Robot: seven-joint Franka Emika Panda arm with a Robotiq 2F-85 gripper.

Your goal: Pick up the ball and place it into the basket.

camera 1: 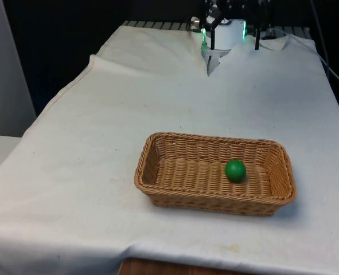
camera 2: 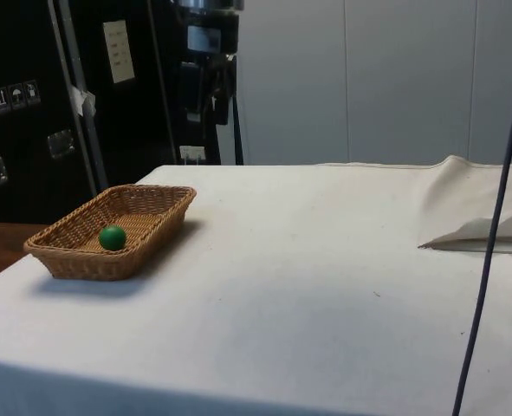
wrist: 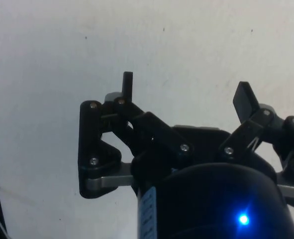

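Gaping gripper (wrist: 186, 94), fingers wide, empty.

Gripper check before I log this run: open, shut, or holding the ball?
Gripper: open, empty. Ball lies in the basket.

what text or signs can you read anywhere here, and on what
No text is readable.
Pale sheet on the dark cabinet, side view: print too small to read.
Small pictogram stickers on that cabinet: shapes unclear.
Basket, ball, cloth: no markings.
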